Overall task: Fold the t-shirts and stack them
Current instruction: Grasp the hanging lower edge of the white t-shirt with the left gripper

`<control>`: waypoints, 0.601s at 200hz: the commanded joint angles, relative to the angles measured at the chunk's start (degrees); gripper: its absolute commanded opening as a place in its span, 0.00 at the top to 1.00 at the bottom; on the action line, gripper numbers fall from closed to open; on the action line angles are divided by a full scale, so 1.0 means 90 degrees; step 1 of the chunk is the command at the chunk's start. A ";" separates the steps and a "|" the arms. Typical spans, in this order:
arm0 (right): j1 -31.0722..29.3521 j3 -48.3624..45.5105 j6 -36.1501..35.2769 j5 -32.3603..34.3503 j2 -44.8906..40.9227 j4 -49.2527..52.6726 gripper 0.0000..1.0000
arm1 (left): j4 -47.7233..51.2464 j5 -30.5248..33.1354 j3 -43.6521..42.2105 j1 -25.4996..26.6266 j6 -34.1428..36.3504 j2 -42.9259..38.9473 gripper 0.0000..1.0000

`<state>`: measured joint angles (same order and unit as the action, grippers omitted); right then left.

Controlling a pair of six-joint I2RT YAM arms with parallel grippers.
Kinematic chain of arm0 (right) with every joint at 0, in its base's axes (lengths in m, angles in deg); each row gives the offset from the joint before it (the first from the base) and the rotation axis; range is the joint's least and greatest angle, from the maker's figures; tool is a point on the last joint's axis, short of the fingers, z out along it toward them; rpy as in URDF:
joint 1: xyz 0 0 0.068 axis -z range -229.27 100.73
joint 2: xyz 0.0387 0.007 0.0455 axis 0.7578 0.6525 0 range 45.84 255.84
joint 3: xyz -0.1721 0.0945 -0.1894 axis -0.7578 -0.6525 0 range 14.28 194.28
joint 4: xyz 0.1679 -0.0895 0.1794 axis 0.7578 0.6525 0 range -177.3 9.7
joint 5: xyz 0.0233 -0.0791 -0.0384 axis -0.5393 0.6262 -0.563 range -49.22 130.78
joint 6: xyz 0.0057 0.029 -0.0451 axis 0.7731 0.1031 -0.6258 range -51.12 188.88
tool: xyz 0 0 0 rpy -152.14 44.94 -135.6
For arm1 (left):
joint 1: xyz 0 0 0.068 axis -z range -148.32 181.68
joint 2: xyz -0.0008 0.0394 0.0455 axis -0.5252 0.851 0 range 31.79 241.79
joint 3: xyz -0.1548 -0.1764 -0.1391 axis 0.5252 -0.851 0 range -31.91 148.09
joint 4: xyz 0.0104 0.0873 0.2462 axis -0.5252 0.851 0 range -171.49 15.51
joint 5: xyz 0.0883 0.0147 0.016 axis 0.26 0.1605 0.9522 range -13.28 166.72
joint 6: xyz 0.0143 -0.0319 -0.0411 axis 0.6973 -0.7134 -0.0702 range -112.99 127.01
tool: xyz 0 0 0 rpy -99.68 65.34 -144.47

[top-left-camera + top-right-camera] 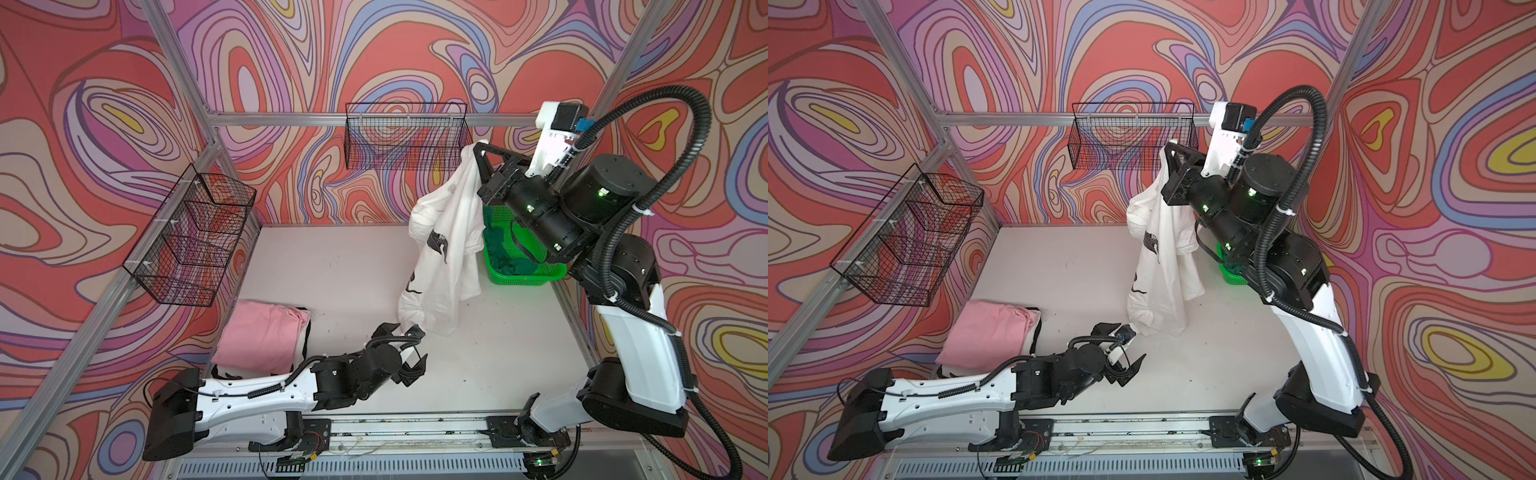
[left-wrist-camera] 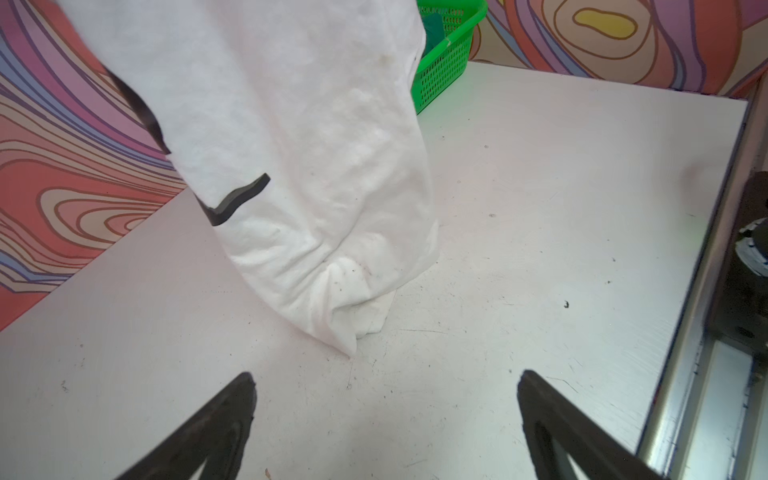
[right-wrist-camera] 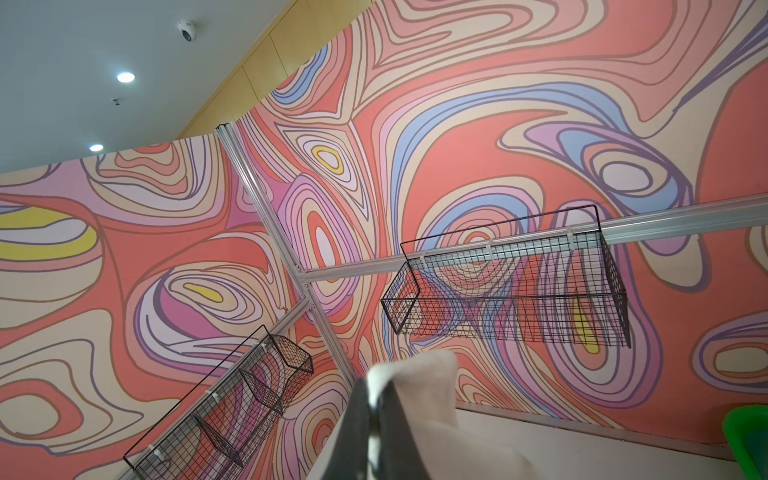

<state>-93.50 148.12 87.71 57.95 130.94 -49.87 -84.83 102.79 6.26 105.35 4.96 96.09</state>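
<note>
- Right gripper (image 1: 478, 151) clamped tight on one white t-shirt (image 1: 449, 232).
- Left gripper (image 2: 384, 376) gaped wide, empty.
- One pink t-shirt (image 1: 262, 336) lay at nine o'clock; one dark green t-shirt (image 1: 505, 253), two o'clock.

White t-shirt (image 1: 449, 232) with black print; pink t-shirt (image 1: 262, 336); green basket (image 1: 523, 278).

Speckled white table (image 1: 340, 270)
A pink t-shirt (image 1: 262, 338) tops a folded pile (image 1: 226, 370) near left, green basket (image 1: 523, 279) far right, hanging white t-shirt (image 1: 444, 249) touching the middle
</note>
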 commanded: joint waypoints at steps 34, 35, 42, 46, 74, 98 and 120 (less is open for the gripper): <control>0.0014 0.0305 0.0245 -0.0006 0.0000 -0.0262 1.00 | -0.1377 0.0209 0.0701 -0.0086 0.0290 0.1301 0.00; 0.0013 0.0305 0.0248 0.0000 -0.0001 -0.0262 1.00 | -0.1377 0.0219 0.0720 -0.0088 0.0283 0.1322 0.00; 0.0013 0.0305 0.0267 0.0020 -0.0009 -0.0289 1.00 | -0.1392 0.0255 0.0823 -0.0163 0.0226 0.1459 0.00; 0.0012 0.0305 0.0282 0.0029 -0.0017 -0.0298 1.00 | -0.1410 0.0262 0.0872 -0.0216 0.0192 0.1529 0.00; 0.0005 0.0295 0.0400 0.0016 -0.0028 -0.0359 1.00 | -0.1915 0.0318 0.0943 -0.0540 -0.0216 0.1724 0.00; 0.0012 0.0188 0.0427 0.0191 0.0002 -0.0395 1.00 | -0.1996 -0.0320 0.1276 -0.0570 -0.0408 0.1872 0.00; 0.0002 0.0187 0.0427 0.0395 0.0087 -0.0379 1.00 | -0.2118 -0.0903 0.1556 -0.0516 -0.0753 0.2065 0.00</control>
<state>-93.50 149.54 90.86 58.89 131.16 -50.52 -99.65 101.19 16.88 100.22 2.25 113.11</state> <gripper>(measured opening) 0.049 0.998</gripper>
